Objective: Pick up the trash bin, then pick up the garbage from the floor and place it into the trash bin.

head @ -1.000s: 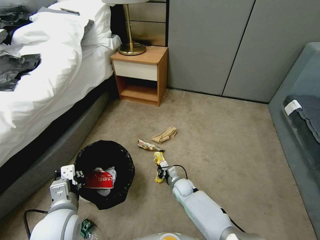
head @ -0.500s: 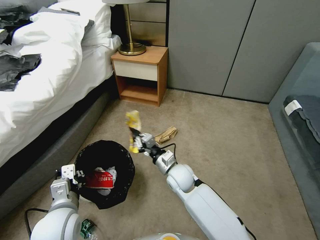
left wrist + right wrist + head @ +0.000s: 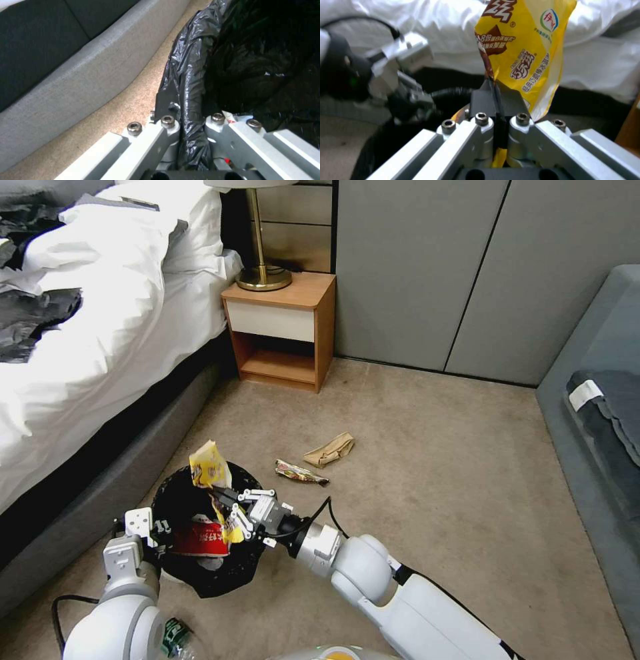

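The trash bin [image 3: 175,485], lined with a crinkled black bag, sits on the floor by the bed. My left gripper [image 3: 157,530] is shut on its left rim; in the left wrist view the fingers clamp the bag's folded edge [image 3: 188,100]. My right gripper [image 3: 228,508] is shut on a yellow snack wrapper [image 3: 207,463], held upright over the bin's opening. The right wrist view has the wrapper [image 3: 523,50] pinched between shut fingers [image 3: 480,100]. A red wrapper [image 3: 200,543] and white tissue lie inside the bin. A patterned wrapper [image 3: 300,472] and a brown paper bag [image 3: 330,449] lie on the carpet.
A bed with white bedding [image 3: 80,347] and its grey base [image 3: 66,75] run along the left. A wooden nightstand [image 3: 283,330] with a brass lamp stands at the back. A grey sofa [image 3: 600,413] borders the right. A clear bottle [image 3: 175,635] lies by my left arm.
My right gripper lifted the yellow wrapper off the carpet and swung it left, from beside the patterned wrapper to above the bin. The left arm and the bin have stayed put.
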Motion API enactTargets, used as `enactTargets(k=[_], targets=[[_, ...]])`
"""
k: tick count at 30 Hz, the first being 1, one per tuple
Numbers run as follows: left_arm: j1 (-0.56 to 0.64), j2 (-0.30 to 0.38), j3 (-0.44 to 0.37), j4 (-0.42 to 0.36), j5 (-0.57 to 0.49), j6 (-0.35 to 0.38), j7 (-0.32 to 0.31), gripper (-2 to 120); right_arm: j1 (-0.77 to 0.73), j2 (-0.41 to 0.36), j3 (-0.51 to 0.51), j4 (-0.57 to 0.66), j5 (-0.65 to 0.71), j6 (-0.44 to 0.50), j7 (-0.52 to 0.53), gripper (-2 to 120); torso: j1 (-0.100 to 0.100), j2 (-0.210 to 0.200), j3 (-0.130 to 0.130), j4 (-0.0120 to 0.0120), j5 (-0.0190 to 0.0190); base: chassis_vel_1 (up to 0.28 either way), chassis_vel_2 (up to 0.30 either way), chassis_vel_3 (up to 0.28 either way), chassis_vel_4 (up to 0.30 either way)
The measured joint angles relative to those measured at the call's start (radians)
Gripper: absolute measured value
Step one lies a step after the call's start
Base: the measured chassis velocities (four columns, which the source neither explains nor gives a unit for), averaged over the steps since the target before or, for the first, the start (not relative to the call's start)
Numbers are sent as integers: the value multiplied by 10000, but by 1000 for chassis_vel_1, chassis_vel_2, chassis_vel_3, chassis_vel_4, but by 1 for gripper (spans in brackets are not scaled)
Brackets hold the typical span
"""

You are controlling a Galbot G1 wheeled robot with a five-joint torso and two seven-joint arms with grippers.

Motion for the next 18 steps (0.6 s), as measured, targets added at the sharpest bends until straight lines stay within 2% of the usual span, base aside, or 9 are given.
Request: enactTargets(k=[1, 4, 6, 7, 8, 10, 11, 18], targets=[[0, 0, 0, 0, 0, 0, 0, 1, 0, 0, 0, 0, 0, 0, 0, 0, 0, 0, 0, 0, 0, 0, 0, 0, 0], [-2, 21, -9, -12, -7, 2, 0, 1, 29, 81, -13, -420, -53, 40, 41, 14, 0, 0, 1, 0, 0, 0, 0, 0, 0], [-2, 33, -15, -14, -14, 2, 0, 1, 32, 80, -10, -468, -42, 59, 38, 17, 0, 0, 1, 0, -1, 0, 0, 0, 0], [-3, 50, -25, -14, -26, 4, 0, 1, 33, 58, -7, -488, 11, 72, 22, 25, 0, 0, 1, 0, 0, 0, 0, 0, 0], [-3, 50, -25, -14, -26, 4, 0, 1, 33, 58, -7, -488, 11, 72, 22, 25, 0, 0, 1, 0, 0, 0, 0, 0, 0], [-9, 57, -23, -15, -32, 6, -1, 1, 33, 33, 12, -500, 69, 75, -20, 35, 0, 0, 1, 0, 0, 0, 0, 0, 0], [-9, 57, -23, -15, -32, 6, -1, 1, 33, 33, 12, -500, 69, 75, -20, 35, 0, 0, 1, 0, 0, 0, 0, 0, 0], [-30, 17, 45, 2, -19, 10, -1, 1, 14, 57, 36, -528, 103, 75, -71, 64, 0, 0, 1, 0, 0, 0, 0, 0, 0]])
